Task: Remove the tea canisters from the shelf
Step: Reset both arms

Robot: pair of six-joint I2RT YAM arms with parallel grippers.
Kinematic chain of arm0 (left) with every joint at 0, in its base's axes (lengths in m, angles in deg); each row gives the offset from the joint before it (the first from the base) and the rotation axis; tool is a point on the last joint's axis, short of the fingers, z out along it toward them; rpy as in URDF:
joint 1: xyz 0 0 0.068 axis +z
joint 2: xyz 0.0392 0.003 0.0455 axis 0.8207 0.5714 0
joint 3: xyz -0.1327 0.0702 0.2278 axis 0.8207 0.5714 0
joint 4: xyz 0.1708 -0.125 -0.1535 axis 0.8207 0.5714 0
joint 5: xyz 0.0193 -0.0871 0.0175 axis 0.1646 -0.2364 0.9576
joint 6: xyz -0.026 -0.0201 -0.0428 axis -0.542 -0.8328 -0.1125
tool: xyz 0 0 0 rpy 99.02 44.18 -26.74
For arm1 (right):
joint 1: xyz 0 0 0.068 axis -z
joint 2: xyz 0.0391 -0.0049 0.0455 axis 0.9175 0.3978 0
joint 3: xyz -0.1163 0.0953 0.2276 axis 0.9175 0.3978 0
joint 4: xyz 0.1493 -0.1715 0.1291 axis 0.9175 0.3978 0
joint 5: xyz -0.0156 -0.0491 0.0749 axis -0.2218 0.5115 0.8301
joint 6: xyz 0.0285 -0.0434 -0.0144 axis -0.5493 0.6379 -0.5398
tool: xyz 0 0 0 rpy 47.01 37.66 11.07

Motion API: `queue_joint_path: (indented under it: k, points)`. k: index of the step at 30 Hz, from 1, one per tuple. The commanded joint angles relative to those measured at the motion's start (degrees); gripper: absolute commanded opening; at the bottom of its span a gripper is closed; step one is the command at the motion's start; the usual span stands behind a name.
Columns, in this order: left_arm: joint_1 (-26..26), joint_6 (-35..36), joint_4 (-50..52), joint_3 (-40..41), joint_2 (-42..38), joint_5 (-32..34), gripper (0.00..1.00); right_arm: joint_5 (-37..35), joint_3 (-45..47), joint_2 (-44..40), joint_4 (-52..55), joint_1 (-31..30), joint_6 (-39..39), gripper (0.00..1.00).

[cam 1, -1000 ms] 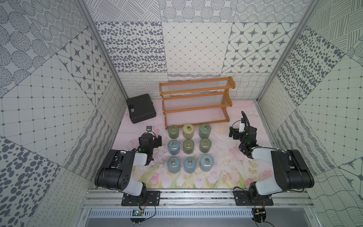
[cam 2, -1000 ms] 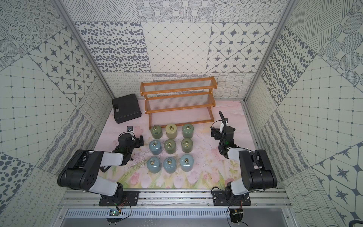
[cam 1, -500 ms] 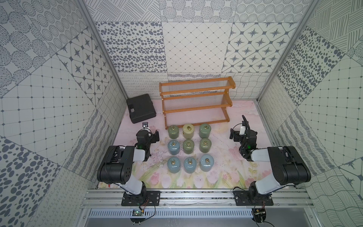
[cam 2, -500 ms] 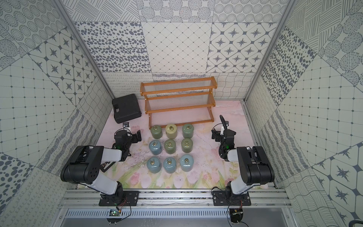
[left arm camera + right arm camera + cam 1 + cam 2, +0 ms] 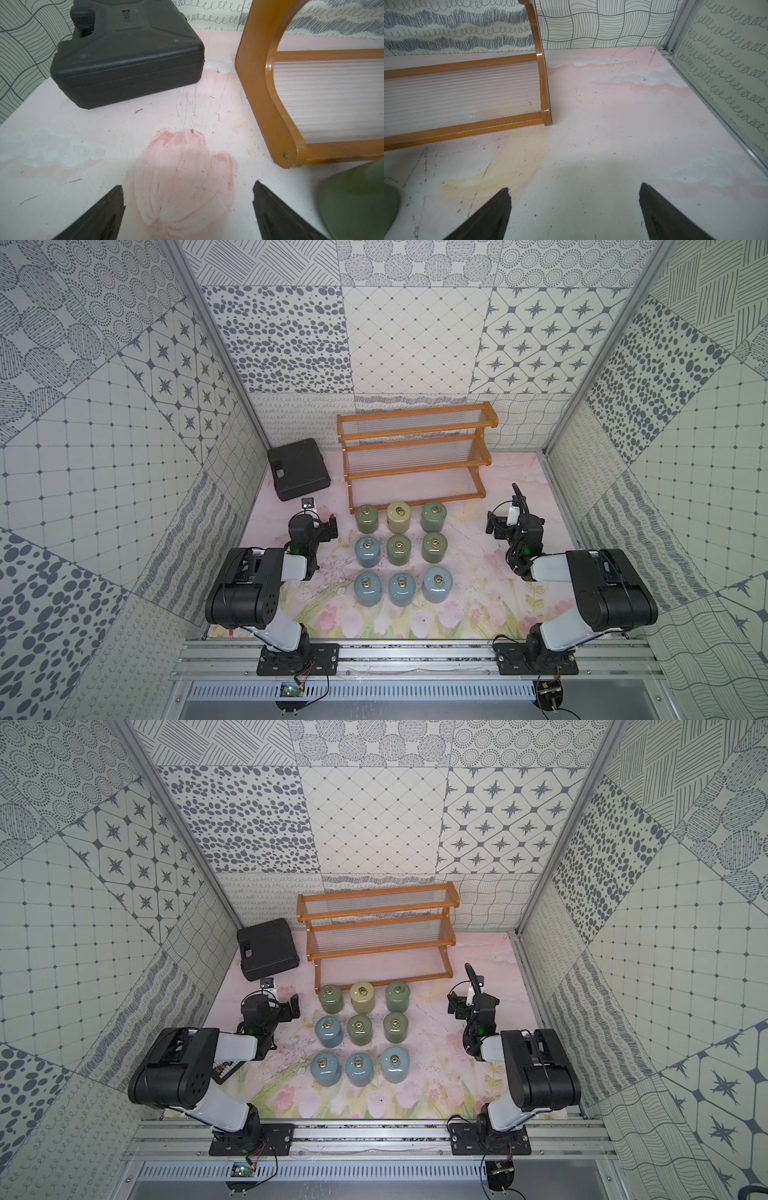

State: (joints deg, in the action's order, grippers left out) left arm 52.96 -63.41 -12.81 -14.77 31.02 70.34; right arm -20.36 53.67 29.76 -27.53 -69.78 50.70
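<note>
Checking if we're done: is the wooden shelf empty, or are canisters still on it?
Empty. All three tiers of the shelf are bare; nine tea canisters stand on the table in front.

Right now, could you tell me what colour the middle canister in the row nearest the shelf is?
That canister is pale yellow-green, clearest in a top view.

Your tea canisters (image 5: 399, 551) read thus: near row all blue-grey, plus the middle row's left one; the pale yellow-green canister (image 5: 399, 517) sits mid far row; the rest are olive green. The shelf (image 5: 415, 458) frame is orange-brown, the case (image 5: 299, 468) black, the table (image 5: 465, 572) pink with tulips.
</note>
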Motion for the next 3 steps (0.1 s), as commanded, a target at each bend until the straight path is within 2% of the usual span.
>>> queue_joint_path:
  k: [1,3]
  points:
    - [0.31,-0.12,-2.39,-0.39,0.03,-1.24,1.0,0.22,-0.62,-0.25,-3.66,0.14,0.55,1.0]
    - [0.32,-0.03,-2.56,-0.34,0.05,-1.21,1.0,0.24,-0.59,-0.31,-3.67,0.14,0.54,1.0]
